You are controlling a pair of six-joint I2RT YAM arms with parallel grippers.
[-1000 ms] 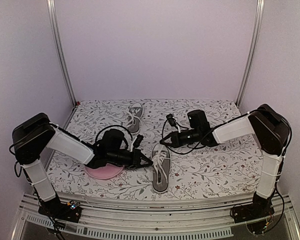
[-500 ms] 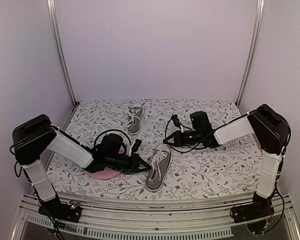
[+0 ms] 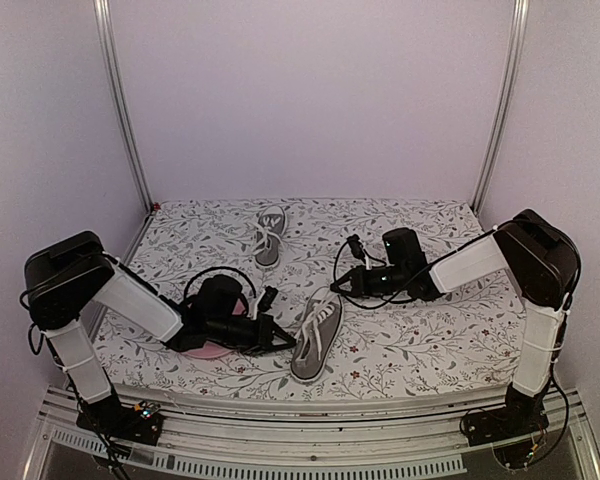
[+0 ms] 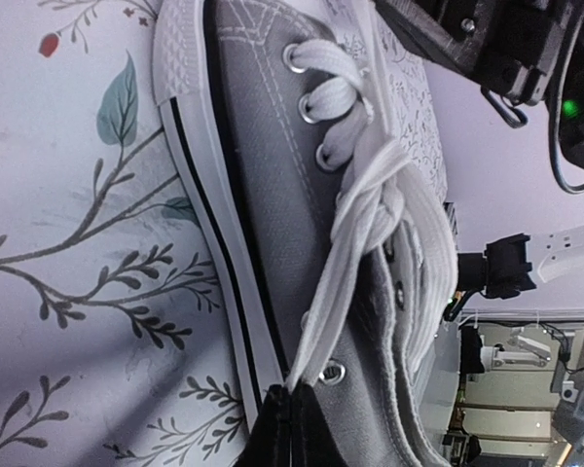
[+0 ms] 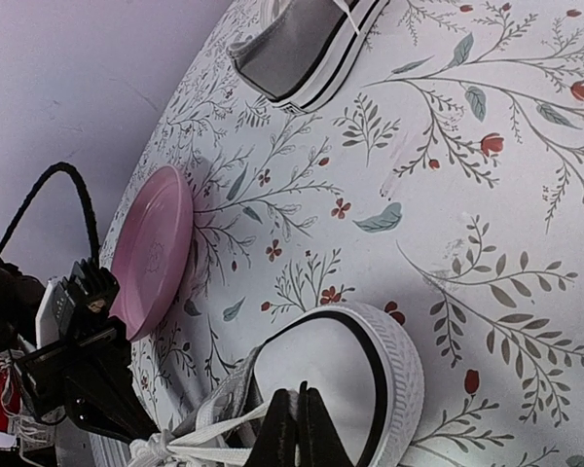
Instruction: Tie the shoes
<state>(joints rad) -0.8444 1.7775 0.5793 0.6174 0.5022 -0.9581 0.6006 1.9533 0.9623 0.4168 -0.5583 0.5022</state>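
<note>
The near grey shoe [image 3: 316, 340] lies at the front middle of the floral cloth, toe toward the right arm. My left gripper [image 3: 287, 343] is low at its left side and shut on one white lace [image 4: 348, 255], which runs taut from a crossing over the tongue; the gripper's tips [image 4: 292, 420] meet on it. My right gripper [image 3: 337, 287] hovers over the white toe cap [image 5: 380, 370] and is shut [image 5: 298, 413] on the other lace end [image 5: 219, 436]. The second shoe [image 3: 269, 233] lies at the back, also in the right wrist view [image 5: 302, 49].
A round pink plate [image 3: 202, 347] lies under my left arm, left of the near shoe; it also shows in the right wrist view [image 5: 151, 248]. Black cables loop off both wrists. Walls and metal posts close in the sides and the back.
My left gripper has drawn back to the left and nearer; my right gripper has moved right. The laces have pulled taut and the near shoe has tilted, its heel swinging left.
</note>
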